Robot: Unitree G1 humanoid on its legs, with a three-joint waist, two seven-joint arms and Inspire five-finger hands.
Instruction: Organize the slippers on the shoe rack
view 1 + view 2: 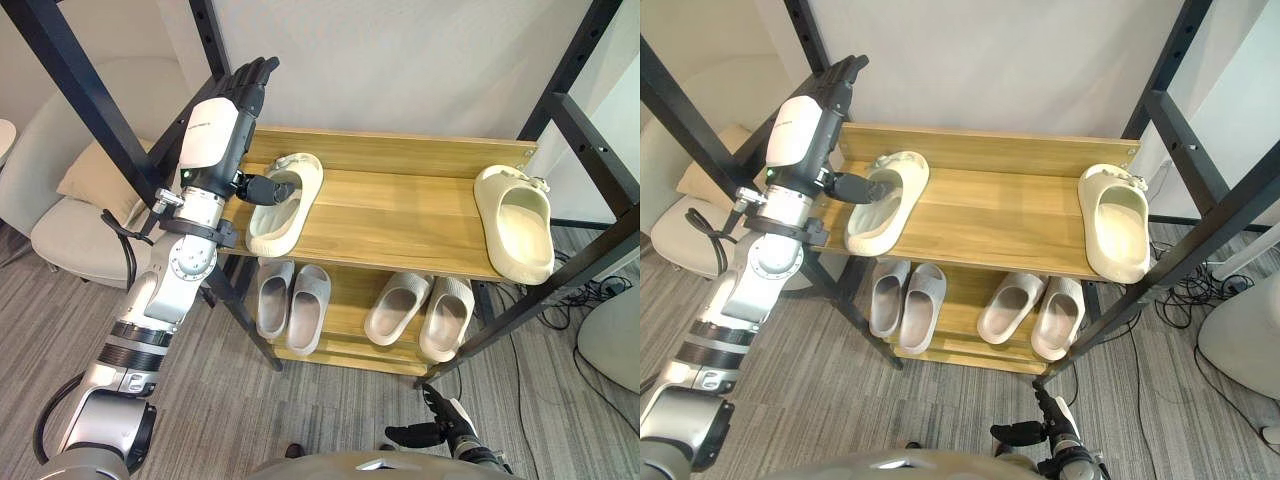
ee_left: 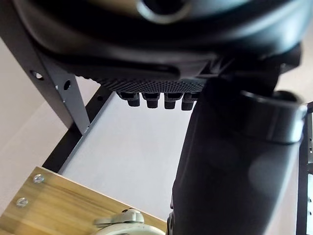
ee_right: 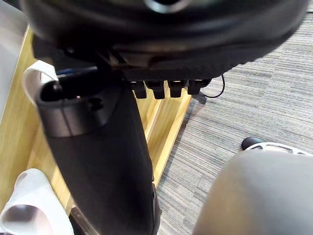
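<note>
On the top shelf (image 1: 400, 215), left eye view, one cream slipper (image 1: 285, 205) lies at the left end and its mate (image 1: 515, 220) at the far right. Beside the first, the left hand (image 1: 215, 130) holds its fingers (image 1: 250, 80) straight, with the thumb over that slipper. Right wrist view: the right hand (image 3: 195, 29) has loose, empty fingers (image 3: 159, 89).

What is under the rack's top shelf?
Two pairs of slippers on the lower shelf: a grey pair and a beige pair. The top shelf covers their far ends.

Cream slippers (image 1: 515, 220); grey, seemingly ribbed carpet (image 1: 250, 410)
</note>
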